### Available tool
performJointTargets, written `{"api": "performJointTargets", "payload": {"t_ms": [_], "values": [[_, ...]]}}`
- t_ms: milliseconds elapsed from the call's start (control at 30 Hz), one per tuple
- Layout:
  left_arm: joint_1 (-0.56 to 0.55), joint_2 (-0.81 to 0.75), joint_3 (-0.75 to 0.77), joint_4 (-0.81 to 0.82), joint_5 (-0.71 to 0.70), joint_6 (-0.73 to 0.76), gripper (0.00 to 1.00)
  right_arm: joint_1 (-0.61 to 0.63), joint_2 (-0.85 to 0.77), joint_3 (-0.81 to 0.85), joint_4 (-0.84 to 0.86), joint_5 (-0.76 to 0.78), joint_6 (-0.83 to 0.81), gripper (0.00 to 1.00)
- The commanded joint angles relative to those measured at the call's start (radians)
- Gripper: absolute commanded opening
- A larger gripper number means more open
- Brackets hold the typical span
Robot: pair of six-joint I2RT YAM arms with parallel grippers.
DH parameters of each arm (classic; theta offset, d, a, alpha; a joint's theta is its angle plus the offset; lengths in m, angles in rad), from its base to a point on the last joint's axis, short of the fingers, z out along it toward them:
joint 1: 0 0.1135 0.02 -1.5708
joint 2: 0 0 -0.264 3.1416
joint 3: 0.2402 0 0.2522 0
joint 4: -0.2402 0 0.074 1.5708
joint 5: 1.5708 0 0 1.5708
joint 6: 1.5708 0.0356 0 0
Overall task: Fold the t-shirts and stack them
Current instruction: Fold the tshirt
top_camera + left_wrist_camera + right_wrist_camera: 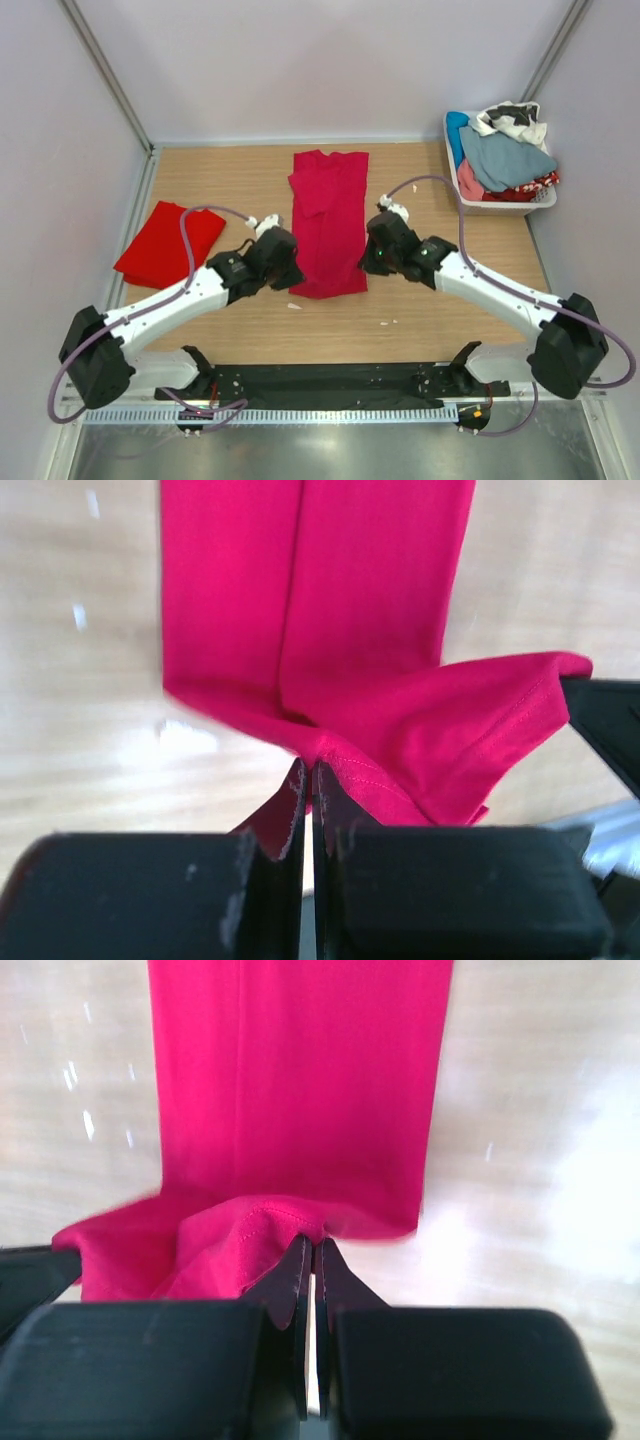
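A raspberry-crimson t-shirt (pixel 328 215) lies as a long narrow strip down the middle of the table, folded lengthwise. My left gripper (pixel 285 268) is shut on its near left corner, and its fingertips (pixel 311 772) pinch the hem of the t-shirt (pixel 360 630). My right gripper (pixel 372 258) is shut on the near right corner, with the t-shirt (pixel 300 1080) bunched at its tips (pixel 311 1245). The near hem is lifted slightly between both grippers. A scarlet red t-shirt (pixel 168 243) lies folded at the table's left.
A white basket (pixel 455 170) of mixed clothes stands at the back right corner. Grey walls with metal posts close in the table at left, right and back. The black base rail (pixel 330 380) runs along the near edge.
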Motion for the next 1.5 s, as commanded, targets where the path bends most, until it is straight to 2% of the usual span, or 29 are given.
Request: {"api": "performJointTargets", "payload": {"t_ms": [0, 133, 267, 467, 733, 933, 1033, 1067, 1100, 1167, 1200, 1267, 1333, 1467], "values": [[0.100, 0.085, 0.138, -0.019, -0.010, 0.132, 0.00, -0.070, 0.088, 0.159, -0.017, 0.030, -0.113, 0.01], [0.189, 0.226, 0.294, -0.034, 0.006, 0.209, 0.00, -0.139, 0.214, 0.337, -0.048, 0.015, -0.175, 0.01], [0.265, 0.372, 0.460, -0.011, 0.026, 0.266, 0.00, -0.210, 0.339, 0.443, -0.027, -0.031, -0.202, 0.01], [0.341, 0.595, 0.632, 0.020, 0.084, 0.300, 0.00, -0.304, 0.532, 0.572, -0.007, -0.063, -0.215, 0.01], [0.404, 0.751, 0.742, 0.020, 0.156, 0.297, 0.00, -0.340, 0.682, 0.652, 0.013, -0.100, -0.219, 0.01], [0.434, 0.777, 0.767, 0.020, 0.162, 0.289, 0.00, -0.350, 0.739, 0.721, 0.027, -0.101, -0.224, 0.01], [0.447, 0.805, 0.796, 0.009, 0.174, 0.289, 0.06, -0.353, 0.751, 0.745, 0.019, -0.092, -0.219, 0.06], [0.451, 0.817, 0.801, 0.006, 0.190, 0.289, 0.16, -0.354, 0.758, 0.753, 0.018, -0.083, -0.218, 0.11], [0.456, 0.822, 0.805, 0.003, 0.190, 0.286, 0.28, -0.354, 0.759, 0.759, 0.016, -0.075, -0.216, 0.33], [0.468, 0.823, 0.801, 0.000, 0.222, 0.281, 0.51, -0.354, 0.750, 0.767, -0.002, -0.027, -0.204, 0.51], [0.471, 0.811, 0.798, -0.002, 0.220, 0.281, 0.56, -0.354, 0.723, 0.756, 0.003, -0.019, -0.205, 0.61], [0.477, 0.784, 0.766, -0.003, 0.219, 0.291, 0.66, -0.354, 0.677, 0.695, 0.025, -0.006, -0.207, 0.64], [0.477, 0.730, 0.709, -0.003, 0.207, 0.301, 0.71, -0.354, 0.594, 0.606, 0.044, -0.011, -0.210, 0.66], [0.474, 0.630, 0.550, 0.032, 0.254, 0.306, 0.70, -0.356, 0.442, 0.384, 0.142, -0.123, -0.207, 0.63]]}}
